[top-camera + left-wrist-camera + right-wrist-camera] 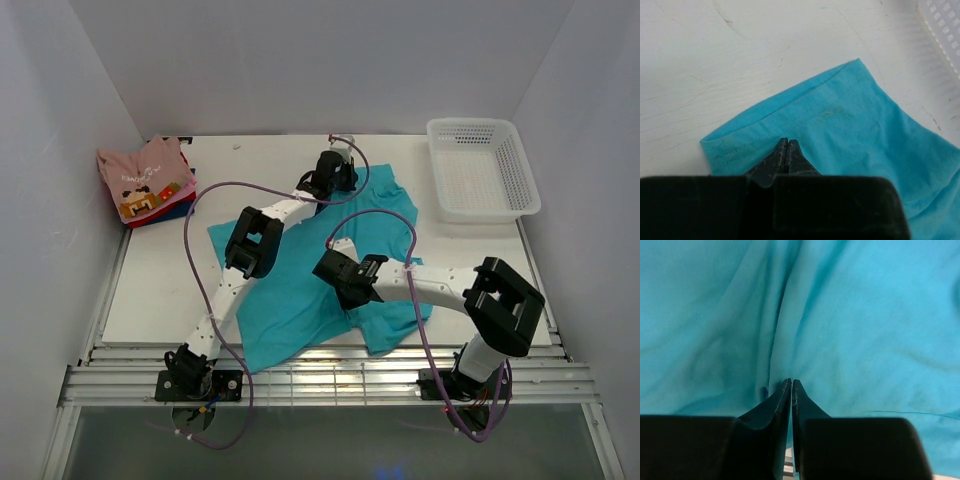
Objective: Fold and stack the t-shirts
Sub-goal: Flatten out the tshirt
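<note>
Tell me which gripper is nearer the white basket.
Left. The left gripper sits at the teal t-shirt's far edge, level with the basket and to its left; the right gripper is over the shirt's middle, closer to the arm bases.

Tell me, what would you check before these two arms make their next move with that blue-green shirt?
1. Left gripper shut, tips at a hemmed edge of the teal shirt: ok.
2. Left gripper really pinching cloth: cannot tell.
3. Right gripper shut, a crease running beside its tips, not pinched: ok.
4. Teal shirt lying smooth: not ok, rumpled.
5. Folded pile in the far left corner, apart from both arms: ok.
6. Basket apart from the teal shirt: ok.
</note>
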`<state>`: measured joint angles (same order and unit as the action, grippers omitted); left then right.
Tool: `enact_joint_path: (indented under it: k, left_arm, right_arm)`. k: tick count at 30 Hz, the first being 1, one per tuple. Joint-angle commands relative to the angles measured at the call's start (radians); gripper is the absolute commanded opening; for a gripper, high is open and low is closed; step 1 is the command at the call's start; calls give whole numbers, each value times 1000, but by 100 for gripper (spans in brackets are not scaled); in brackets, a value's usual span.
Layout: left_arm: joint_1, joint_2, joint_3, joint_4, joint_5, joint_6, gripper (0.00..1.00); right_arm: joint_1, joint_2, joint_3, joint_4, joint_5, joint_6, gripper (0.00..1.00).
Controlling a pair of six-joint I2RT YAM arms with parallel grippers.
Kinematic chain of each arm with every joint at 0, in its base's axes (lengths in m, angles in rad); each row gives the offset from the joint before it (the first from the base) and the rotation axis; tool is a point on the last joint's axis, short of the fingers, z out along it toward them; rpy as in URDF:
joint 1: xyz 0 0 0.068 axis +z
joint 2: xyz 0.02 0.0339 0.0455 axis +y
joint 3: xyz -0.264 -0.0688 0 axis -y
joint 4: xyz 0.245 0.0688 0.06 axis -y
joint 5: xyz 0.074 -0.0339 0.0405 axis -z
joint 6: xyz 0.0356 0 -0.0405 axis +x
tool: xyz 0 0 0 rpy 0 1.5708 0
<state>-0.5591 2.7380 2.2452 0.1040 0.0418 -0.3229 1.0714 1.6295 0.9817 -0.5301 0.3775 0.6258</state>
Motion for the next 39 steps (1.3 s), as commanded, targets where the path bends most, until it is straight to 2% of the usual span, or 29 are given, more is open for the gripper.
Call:
enact_joint_path:
  k: [1,4,7,9,11,12,13,15,16,17,18,19,20,21,22,23,27,34,39]
  left_arm:
    - [-24,-128,-128,66,30,111,0]
    - [-41,-263,-141,83,-26,146,0]
    - [-42,-440,-214,83,-138,131,0]
    - [-45,-595,-339,83,-215,119,5]
    - [-50,-699,-451,85,-275,107,14]
    - [-53,-801,-581,85,-339,94,17]
    - [-55,-851,-649,85,-367,84,20]
    - [-56,-1002,-795,85,-422,27,27]
    - [-58,-1049,-934,83,-463,9,28]
    - [-59,-1093,-1000,79,-482,-13,27]
    - [-62,-1136,-1065,71,-502,-75,22]
    - [-64,-1209,-1176,28,-554,-114,13]
    - [-67,-1238,-1222,-4,-581,-154,2]
    - [-67,-1262,-1265,-32,-598,-192,0]
    - [-67,-1303,-1303,-80,-612,-256,0]
    - [-68,-1324,-1370,-95,-632,-284,0]
    - [-70,-1399,-1486,-184,-713,-383,0]
    - [-65,-1384,-1495,-357,-838,-461,0]
    - [-9,-1355,-1510,-351,-823,-470,0]
  right_arm:
    - [9,-48,113,-96,199,17,11]
    - [7,-79,217,-181,332,-8,22]
    - [-5,-115,282,-208,398,-46,37]
    - [-24,-146,291,-197,411,-61,45]
    - [-71,-181,273,-159,394,-109,47]
    - [-96,-192,261,-130,377,-133,47]
    - [-150,-212,244,-54,318,-193,47]
    - [-214,-221,201,23,250,-245,47]
    - [-290,-217,192,86,169,-294,43]
    - [-321,-209,184,114,138,-316,39]
    - [-350,-198,189,139,118,-336,33]
    - [-411,-168,193,178,65,-359,18]
    - [-438,-148,216,192,40,-391,11]
    - [-462,-128,230,209,25,-406,8]
    - [-509,-81,245,226,-10,-422,8]
    - [-530,-54,262,245,-21,-437,8]
    - [-611,70,377,277,-67,-500,8]
    - [-743,307,491,314,-189,-491,8]
    - [-772,429,564,295,-224,-492,8]
